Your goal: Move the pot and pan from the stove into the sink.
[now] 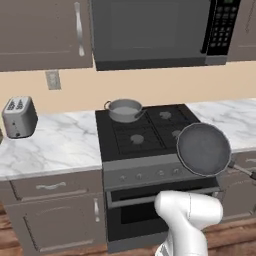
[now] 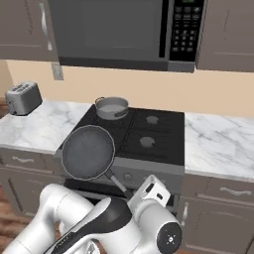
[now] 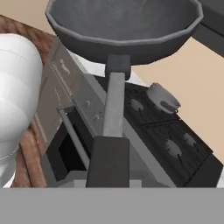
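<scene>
- Pan (image 1: 203,149) lifted off the stove (image 1: 145,131), held in the air over its front edge, tilted with the inside facing the base cameras.
- Long handle (image 3: 114,105) runs from the pan down to the gripper (image 3: 109,164); fingers closed on the handle's dark end.
- In right base view the pan (image 2: 88,152) hangs in front of the stove's front-left corner, handle angling down to the hand.
- Pot (image 1: 124,110) sits upright on the back-left burner, well apart from the pan.
- Toaster (image 1: 19,117) on the marble table (image 1: 55,145) left of the stove.
- Microwave (image 1: 160,31) above the stove.
</scene>
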You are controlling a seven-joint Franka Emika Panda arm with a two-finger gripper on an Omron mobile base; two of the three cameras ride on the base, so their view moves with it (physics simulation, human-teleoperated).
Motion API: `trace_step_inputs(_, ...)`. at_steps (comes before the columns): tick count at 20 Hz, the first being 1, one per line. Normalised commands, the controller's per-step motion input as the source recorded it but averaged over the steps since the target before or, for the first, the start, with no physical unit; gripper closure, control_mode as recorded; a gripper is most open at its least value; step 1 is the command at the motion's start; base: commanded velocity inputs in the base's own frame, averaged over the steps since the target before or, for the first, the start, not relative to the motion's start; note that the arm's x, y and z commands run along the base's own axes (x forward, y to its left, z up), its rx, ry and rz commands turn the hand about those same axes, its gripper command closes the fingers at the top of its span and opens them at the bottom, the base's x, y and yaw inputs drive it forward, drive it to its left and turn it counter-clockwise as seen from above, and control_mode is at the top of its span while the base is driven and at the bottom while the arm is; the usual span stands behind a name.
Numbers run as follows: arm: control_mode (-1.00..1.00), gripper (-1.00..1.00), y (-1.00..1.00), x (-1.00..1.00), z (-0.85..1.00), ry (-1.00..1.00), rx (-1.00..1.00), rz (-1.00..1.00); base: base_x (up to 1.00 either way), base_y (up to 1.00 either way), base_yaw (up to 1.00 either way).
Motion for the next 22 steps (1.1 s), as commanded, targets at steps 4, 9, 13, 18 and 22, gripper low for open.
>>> trace_step_inputs(4,1.00,1.00,0.00,0.00,0.00,0.00,0.00,0.00,-0.05,0.00,-0.01)
trace_step_inputs(9,1.00,1.00,0.00,0.00,0.00,0.00,0.00,0.00,0.02,-0.12,-0.43)
trace_step_inputs(13,1.00,1.00,0.00,0.00,0.00,0.00,0.00,0.00,0.01,-0.09,-0.50)
trace_step_inputs(18,1.00,1.00,0.00,0.00,0.00,0.00,0.00,0.00,0.00,-0.08,-0.50)
trace_step_inputs(22,1.00,1.00,0.00,0.00,0.00,0.00,0.00,0.00,0.00,-0.09,-0.50)
